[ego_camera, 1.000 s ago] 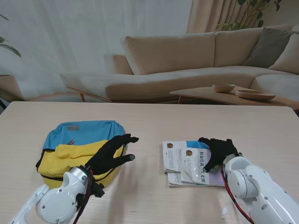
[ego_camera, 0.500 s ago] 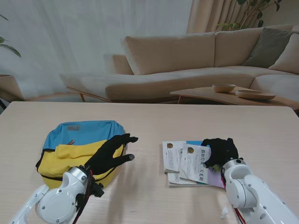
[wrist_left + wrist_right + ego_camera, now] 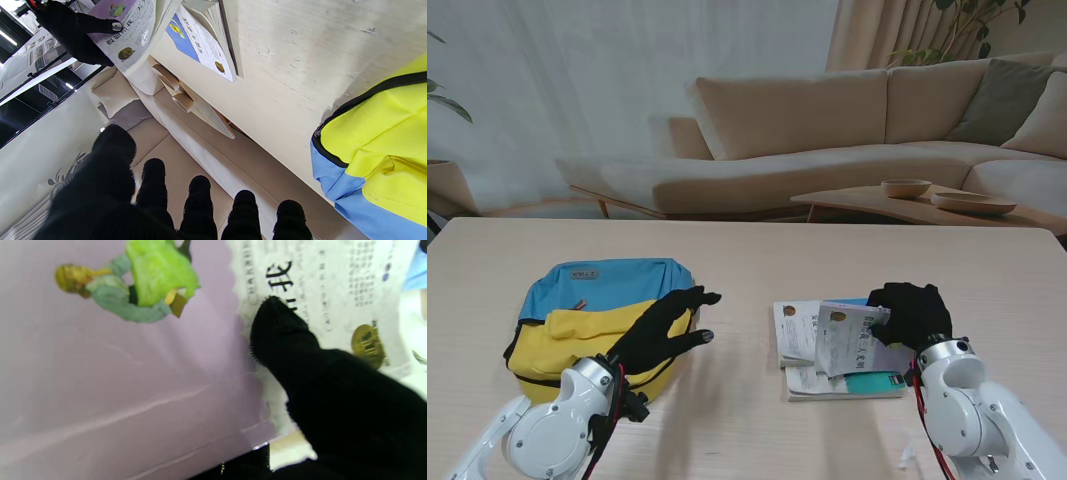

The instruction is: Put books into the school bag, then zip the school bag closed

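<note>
Right hand [image 3: 914, 313] grips the top book [image 3: 852, 340] tilted off the stack [image 3: 807, 350], while left hand [image 3: 662, 325] hovers spread, empty, over the school bag [image 3: 592, 320].

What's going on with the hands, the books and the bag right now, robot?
Right hand shut on top book, one edge lifted off the stack. Left hand open, hovering by the school bag. No books packed yet. Nothing between books and bag.
</note>
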### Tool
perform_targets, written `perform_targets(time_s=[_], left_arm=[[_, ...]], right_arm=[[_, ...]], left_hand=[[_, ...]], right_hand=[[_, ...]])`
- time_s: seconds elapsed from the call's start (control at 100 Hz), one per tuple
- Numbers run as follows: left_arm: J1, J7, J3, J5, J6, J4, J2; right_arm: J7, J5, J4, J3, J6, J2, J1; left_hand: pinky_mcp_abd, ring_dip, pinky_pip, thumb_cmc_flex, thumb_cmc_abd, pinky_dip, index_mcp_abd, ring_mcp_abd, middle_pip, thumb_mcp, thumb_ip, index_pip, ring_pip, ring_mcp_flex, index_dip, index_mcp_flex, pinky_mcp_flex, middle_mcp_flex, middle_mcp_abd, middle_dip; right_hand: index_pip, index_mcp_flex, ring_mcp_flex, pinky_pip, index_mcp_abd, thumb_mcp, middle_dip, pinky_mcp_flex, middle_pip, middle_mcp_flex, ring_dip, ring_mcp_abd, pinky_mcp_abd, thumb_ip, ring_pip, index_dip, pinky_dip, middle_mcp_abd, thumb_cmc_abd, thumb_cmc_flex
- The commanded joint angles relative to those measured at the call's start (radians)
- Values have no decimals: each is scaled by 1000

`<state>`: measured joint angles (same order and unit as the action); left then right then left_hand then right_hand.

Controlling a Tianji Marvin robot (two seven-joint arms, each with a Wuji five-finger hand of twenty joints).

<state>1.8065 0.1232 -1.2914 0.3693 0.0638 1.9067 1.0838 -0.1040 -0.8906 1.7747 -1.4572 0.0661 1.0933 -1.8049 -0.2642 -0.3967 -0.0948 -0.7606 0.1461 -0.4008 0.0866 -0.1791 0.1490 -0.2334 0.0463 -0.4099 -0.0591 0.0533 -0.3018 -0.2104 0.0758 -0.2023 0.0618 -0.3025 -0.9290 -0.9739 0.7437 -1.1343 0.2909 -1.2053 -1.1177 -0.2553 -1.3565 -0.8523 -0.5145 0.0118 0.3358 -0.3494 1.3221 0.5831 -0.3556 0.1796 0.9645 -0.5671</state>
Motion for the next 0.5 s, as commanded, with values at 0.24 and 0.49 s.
perform_targets(time_s=[0.24, 0.49], left_arm=[[1, 40, -1, -24, -3, 5, 3], [-9, 56, -2, -29, 27, -5, -1]], right_arm=[[61, 75, 163, -80, -84, 8, -63], [76, 91, 225, -73, -125, 7, -78]], left_hand=[[10, -28, 4, -1, 21, -21, -12, 14, 23, -18, -25, -6, -3, -31, 6, 1, 9, -10, 3, -21], [6, -43, -25, 13, 55, -75, -18, 11, 25, -39, -23, -10, -6, -20, -6, 18, 19, -14, 0, -30]], right_hand=[[-47, -105, -14, -14, 59, -147, -41, 44, -65, -11, -27, 21, 16, 149, 14, 103, -17, 60, -127, -120], [-41, -106, -22, -11, 56, -141, -41, 46, -63, -5, -32, 24, 17, 155, 9, 114, -16, 54, -127, -123]])
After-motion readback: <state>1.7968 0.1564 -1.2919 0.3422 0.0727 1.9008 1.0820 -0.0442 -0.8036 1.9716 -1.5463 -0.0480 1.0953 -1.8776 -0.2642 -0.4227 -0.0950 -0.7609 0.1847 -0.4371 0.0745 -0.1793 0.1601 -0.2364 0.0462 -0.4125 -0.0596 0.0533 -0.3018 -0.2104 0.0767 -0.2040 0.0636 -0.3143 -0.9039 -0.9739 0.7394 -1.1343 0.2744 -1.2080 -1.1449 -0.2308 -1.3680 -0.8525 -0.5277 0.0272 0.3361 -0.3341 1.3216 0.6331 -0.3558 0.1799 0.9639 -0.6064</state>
